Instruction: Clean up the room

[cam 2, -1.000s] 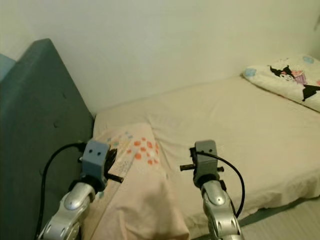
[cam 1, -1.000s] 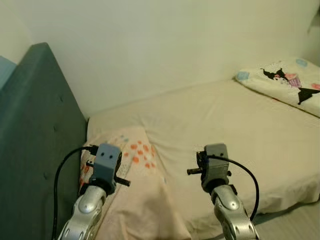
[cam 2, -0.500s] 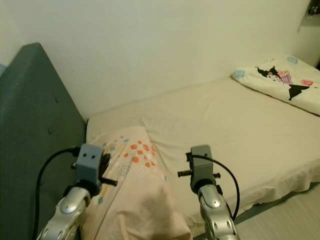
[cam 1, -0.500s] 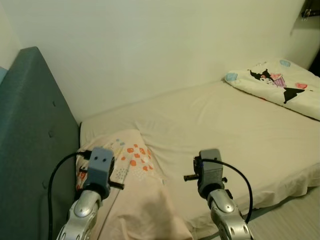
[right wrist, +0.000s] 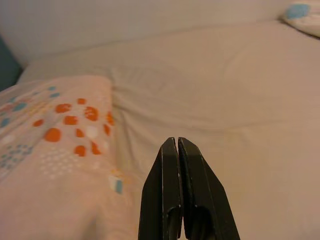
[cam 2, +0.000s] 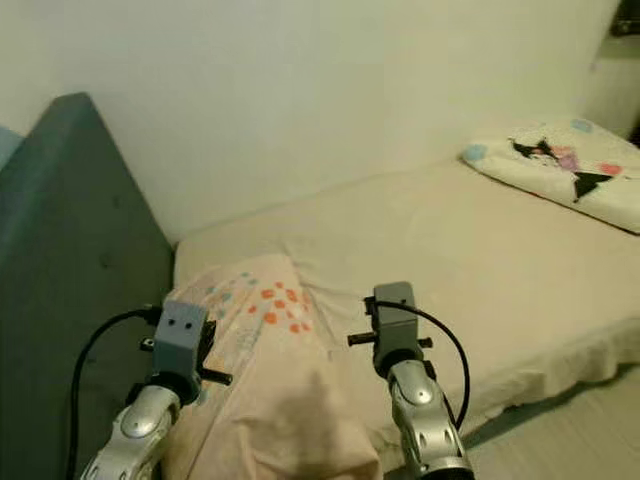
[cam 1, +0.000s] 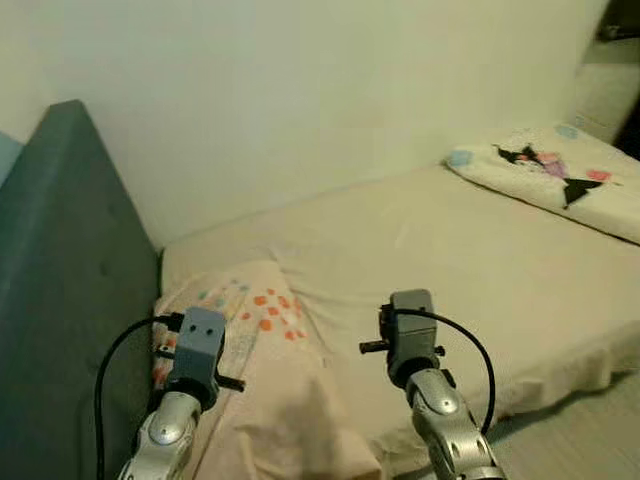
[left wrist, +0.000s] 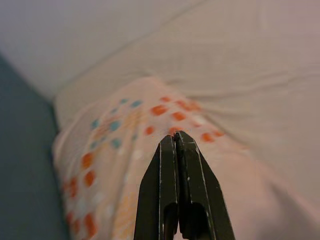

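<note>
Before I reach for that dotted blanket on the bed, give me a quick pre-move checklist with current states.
1. Left gripper empty, fingers shut: not ok for grasping, open first.
2. Right gripper empty, fingers shut: same, not ok.
3. Dotted blanket in front of both grippers, bunched near the headboard: ok.
4. Mattress around the blanket free of loose items: ok.
5. Cartoon pillow far off to the right, out of the path: ok.
6. Blanket's lower edge: cannot tell.

headboard [cam 1: 70,270] left; blanket [cam 1: 260,390] beside; pillow [cam 1: 550,175] far right on bed [cam 1: 450,250]
</note>
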### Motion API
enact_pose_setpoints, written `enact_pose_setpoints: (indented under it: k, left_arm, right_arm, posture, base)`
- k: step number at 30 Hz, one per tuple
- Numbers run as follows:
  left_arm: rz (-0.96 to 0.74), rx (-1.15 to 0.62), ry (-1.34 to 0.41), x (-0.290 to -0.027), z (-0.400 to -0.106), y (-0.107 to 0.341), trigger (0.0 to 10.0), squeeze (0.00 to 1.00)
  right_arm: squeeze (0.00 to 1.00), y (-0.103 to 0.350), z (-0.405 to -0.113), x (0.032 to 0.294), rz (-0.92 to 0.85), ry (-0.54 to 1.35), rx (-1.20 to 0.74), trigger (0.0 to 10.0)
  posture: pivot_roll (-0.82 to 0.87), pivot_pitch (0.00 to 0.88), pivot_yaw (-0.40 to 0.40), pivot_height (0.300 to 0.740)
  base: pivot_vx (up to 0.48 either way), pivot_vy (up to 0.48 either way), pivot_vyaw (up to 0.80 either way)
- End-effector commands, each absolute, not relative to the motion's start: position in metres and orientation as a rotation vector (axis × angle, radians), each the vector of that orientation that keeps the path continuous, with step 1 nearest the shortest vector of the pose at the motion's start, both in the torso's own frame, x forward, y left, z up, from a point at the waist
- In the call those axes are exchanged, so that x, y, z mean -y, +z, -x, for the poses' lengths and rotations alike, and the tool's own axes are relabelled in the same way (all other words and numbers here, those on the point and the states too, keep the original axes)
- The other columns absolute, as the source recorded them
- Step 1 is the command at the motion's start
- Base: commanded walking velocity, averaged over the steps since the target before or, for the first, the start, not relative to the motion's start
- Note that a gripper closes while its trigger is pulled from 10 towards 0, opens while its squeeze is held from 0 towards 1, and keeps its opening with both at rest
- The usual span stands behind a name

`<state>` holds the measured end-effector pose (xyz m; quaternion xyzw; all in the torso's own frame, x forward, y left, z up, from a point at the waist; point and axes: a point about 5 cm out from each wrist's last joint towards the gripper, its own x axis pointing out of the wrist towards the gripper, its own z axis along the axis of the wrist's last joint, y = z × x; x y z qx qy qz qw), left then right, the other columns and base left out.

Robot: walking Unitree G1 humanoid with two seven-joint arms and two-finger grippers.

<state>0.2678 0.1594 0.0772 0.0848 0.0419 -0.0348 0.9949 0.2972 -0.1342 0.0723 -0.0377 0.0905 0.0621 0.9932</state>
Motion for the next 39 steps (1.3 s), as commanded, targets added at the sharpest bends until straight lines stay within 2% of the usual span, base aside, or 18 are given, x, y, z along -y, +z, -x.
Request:
enact_pose_setpoints:
  k: [1, 8, 20, 39]
  left_arm:
    - [-0.167, -0.097, -0.065, -0.159, -0.268, 0.074, 10.0, 0.00]
    - [-0.109, -0.071, -0.076, -0.157, -0.265, 0.077, 10.0, 0.00]
    - [-0.080, -0.018, -0.091, -0.171, -0.256, 0.087, 10.0, 0.00]
    - [-0.068, -0.027, -0.068, -0.179, -0.259, 0.091, 10.0, 0.00]
  right_arm:
    - [0.00, 0.068, -0.296, 0.135, 0.072, 0.114, -0.198, 10.0]
    - [0.00, 0.067, -0.294, 0.140, 0.073, 0.084, -0.197, 10.0]
    - [0.00, 0.070, -0.282, 0.159, 0.151, 0.062, -0.125, 10.0]
    - [0.00, 0.070, -0.281, 0.153, 0.116, 0.058, -0.133, 10.0]
  posture:
    - [-0.06, 0.061, 0.030, 0.740]
    - [-0.06, 0.065, 0.036, 0.740]
    - [-0.05, 0.070, 0.035, 0.740]
    - [-0.05, 0.075, 0.043, 0.740]
  base:
    - [0.000, 0.000, -0.80]
    - [0.000, 0.000, -0.80]
    - [0.000, 0.000, -0.80]
    - [0.000, 0.000, -0.80]
